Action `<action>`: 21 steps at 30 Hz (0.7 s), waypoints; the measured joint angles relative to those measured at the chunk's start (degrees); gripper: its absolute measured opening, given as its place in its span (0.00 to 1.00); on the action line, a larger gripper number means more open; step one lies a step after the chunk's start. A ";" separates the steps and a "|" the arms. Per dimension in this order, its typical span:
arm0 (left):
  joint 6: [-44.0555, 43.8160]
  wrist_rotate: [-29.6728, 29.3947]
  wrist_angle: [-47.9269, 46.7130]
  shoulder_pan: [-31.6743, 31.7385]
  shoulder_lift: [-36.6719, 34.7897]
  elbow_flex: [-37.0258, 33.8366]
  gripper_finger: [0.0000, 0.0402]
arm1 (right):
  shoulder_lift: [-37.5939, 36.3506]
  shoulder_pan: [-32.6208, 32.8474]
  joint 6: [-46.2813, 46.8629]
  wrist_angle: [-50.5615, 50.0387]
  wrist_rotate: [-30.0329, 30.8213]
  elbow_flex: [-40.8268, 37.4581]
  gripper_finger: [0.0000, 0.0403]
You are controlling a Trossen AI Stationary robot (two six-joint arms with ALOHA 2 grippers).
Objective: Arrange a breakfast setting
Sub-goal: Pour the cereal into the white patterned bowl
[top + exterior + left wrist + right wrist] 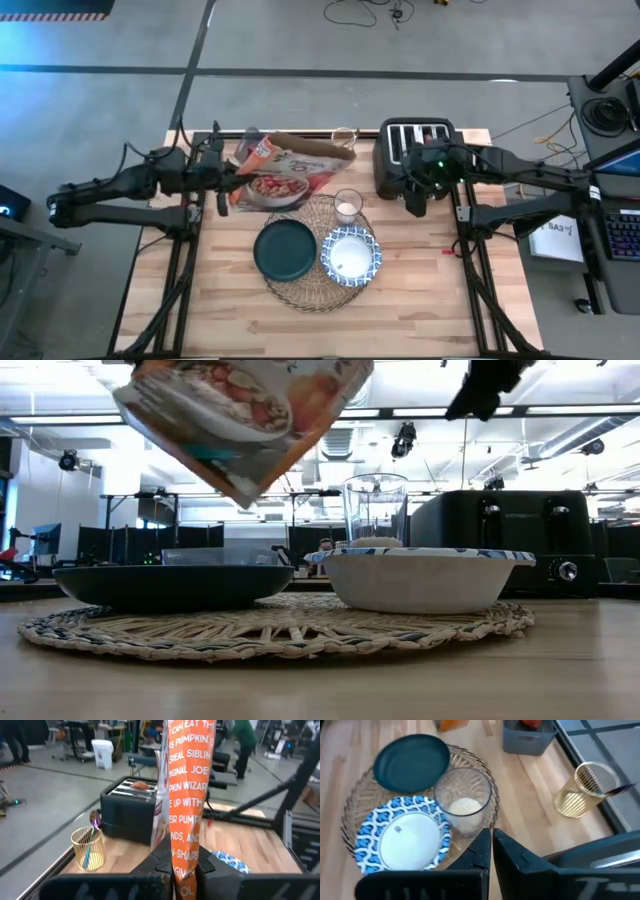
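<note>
Orange cereal bag (287, 172) pinched in left tool (228, 180) above placemat (312, 292), right tool (415, 205) closed, hovering beside toaster (400, 150)

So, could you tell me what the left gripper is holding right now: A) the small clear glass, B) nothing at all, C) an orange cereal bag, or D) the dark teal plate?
C: the left gripper is shut on the cereal bag, which hangs above the table, while the plate and glass rest on the placemat.

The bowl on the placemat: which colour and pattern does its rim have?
The bowl has a blue-and-white patterned rim around a plain white inside; the right wrist view shows it best.
</note>
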 joint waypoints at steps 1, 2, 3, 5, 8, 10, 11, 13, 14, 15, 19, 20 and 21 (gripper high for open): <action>-0.13 -0.02 -2.80 -0.56 0.25 1.87 0.00 | -1.09 0.39 0.98 1.08 -0.08 -1.71 0.02; -0.55 -0.06 -6.01 -1.09 0.62 3.89 0.00 | -1.96 0.82 2.02 2.17 0.01 -3.46 0.02; -1.41 -0.06 -9.25 -1.64 1.12 5.83 0.00 | -2.82 1.23 3.10 3.22 0.01 -5.24 0.02; -3.26 -0.03 -14.24 -2.85 2.33 9.28 0.00 | -4.41 1.97 4.29 5.21 0.24 -8.57 0.02; -6.57 0.01 -18.16 -4.46 3.95 13.06 0.00 | -6.28 2.79 5.65 7.97 0.45 -12.73 0.02; -9.05 0.00 -22.09 -5.19 5.11 15.09 0.00 | -7.15 2.82 5.98 8.82 0.44 -15.05 0.02; -10.26 0.02 -24.64 -5.49 5.74 15.91 0.00 | -7.59 2.81 6.05 9.17 0.46 -16.06 0.02; -13.13 -0.01 -28.67 -5.99 7.01 17.05 0.00 | -8.25 2.80 6.39 9.38 0.84 -17.68 0.02; -14.35 0.00 -29.61 -6.18 7.60 17.33 0.00 | -8.51 2.81 6.43 9.36 1.47 -18.24 0.02; -15.32 0.00 -30.15 -6.34 8.13 17.56 0.00 | -8.74 2.81 6.46 9.42 2.14 -18.73 0.02; -19.31 1.85 -32.29 -6.93 10.10 18.17 0.00 | -9.04 2.81 7.54 9.33 3.24 -19.90 0.02; -20.32 3.07 -32.56 -7.03 10.65 18.13 0.00 | -9.04 2.81 8.09 9.33 3.31 -19.99 0.02; -21.48 4.10 -32.57 -7.25 11.21 18.04 0.00 | -8.98 2.81 9.16 9.20 3.43 -20.04 0.02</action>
